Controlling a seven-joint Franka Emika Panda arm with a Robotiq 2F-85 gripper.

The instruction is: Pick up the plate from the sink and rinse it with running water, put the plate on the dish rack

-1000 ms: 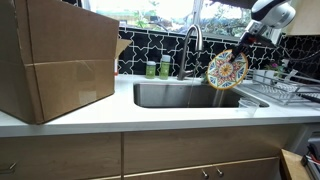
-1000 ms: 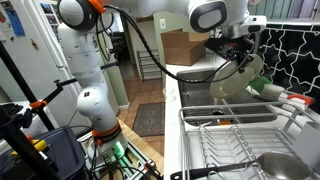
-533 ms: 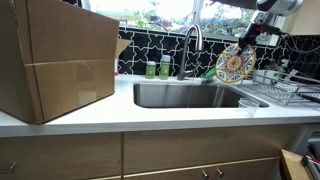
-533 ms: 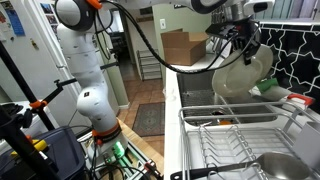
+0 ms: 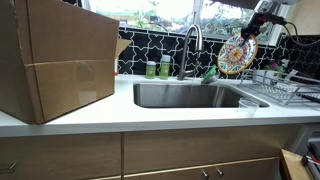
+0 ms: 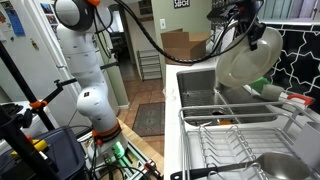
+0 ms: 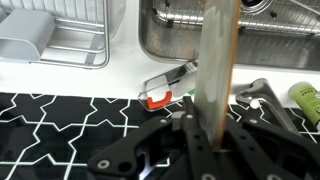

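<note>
The hand (image 5: 249, 33) pinches the upper rim of the round, orange-rimmed plate (image 5: 236, 56) with busy multicoloured painting. The plate hangs upright, high over the rack-side end of the rectangular stainless steel sink (image 5: 185, 96). The low silvery wire dish rack (image 5: 276, 88) lies below and beside it on the white counter (image 5: 100, 115), so a sideways, downward carry seems due.

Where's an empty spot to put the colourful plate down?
The gripper holds the plate. The dish rack has bare bars beside the silvery spoon. The sink looks mostly bare, and so does the white counter strip in front of it. It's crowded beside the faucet, where green bottles stand, and the cardboard box fills the end away from the rack.
</note>
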